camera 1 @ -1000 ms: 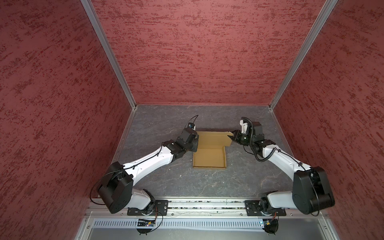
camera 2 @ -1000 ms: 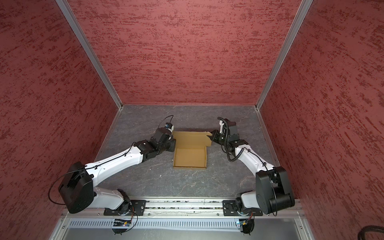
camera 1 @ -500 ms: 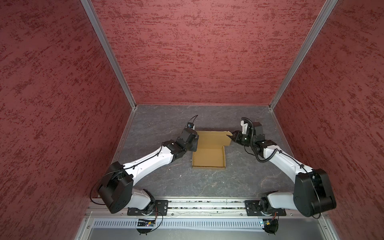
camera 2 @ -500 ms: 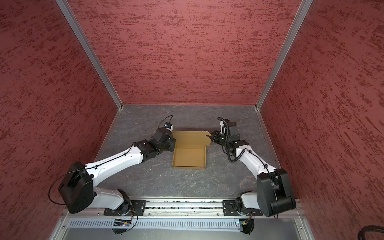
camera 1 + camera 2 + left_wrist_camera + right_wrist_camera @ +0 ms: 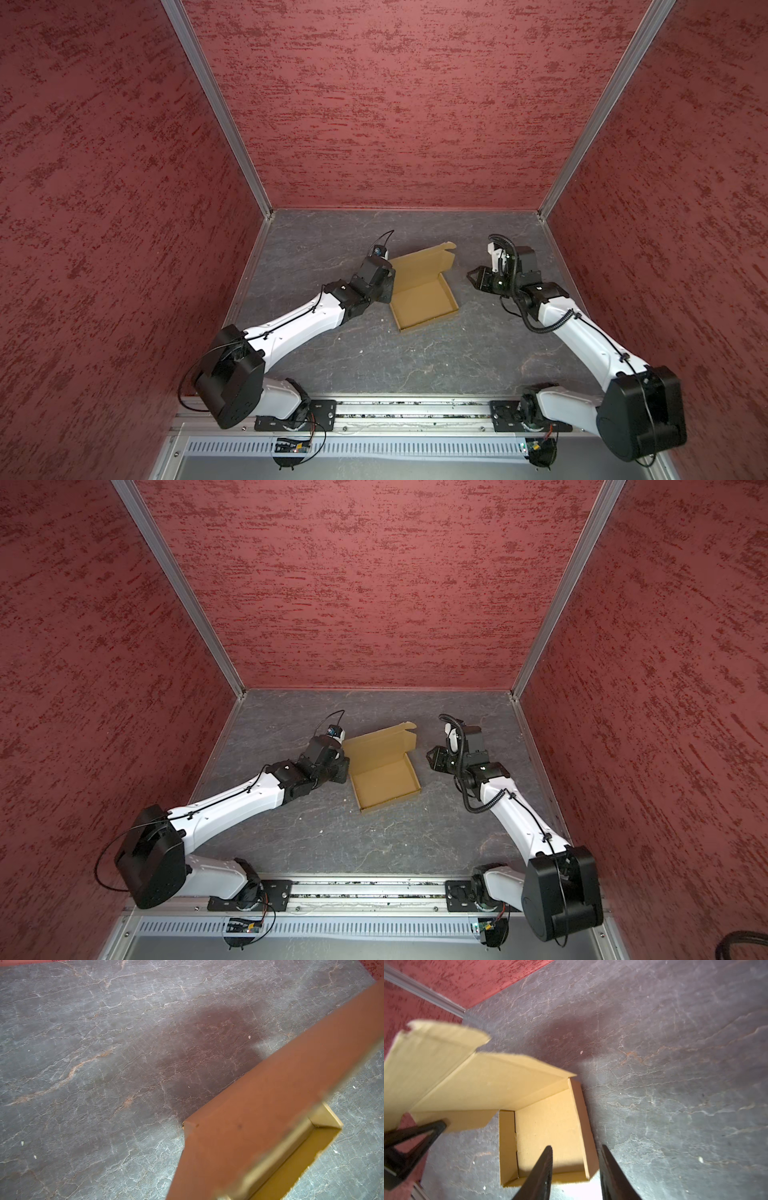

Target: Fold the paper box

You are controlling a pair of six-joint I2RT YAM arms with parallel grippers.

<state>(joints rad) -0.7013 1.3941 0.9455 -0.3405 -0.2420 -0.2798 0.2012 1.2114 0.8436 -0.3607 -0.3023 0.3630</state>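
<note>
The paper box (image 5: 424, 301) (image 5: 384, 783) is a tan shallow tray lying askew on the table, with its lid (image 5: 419, 266) (image 5: 492, 1080) raised at the back. My left gripper (image 5: 387, 286) (image 5: 343, 766) is at the box's left edge, shut on the lid's side. In the left wrist view the cardboard (image 5: 259, 1115) fills the near corner and hides the jaws. One left finger (image 5: 421, 1134) shows against the lid's side flap. My right gripper (image 5: 476, 279) (image 5: 432, 759) (image 5: 576, 1147) hangs open to the right of the box, apart from it, with nothing between its fingers.
The grey stone-patterned table (image 5: 415, 365) is closed in by red textured walls on three sides. A metal rail (image 5: 395, 411) with both arm bases runs along the front edge. Small white crumbs lie on the surface.
The box has swung counterclockwise and its lid stands higher. My right gripper has let go of the lid's right corner, drawn back to the right and opened wider. The left gripper stays shut.
</note>
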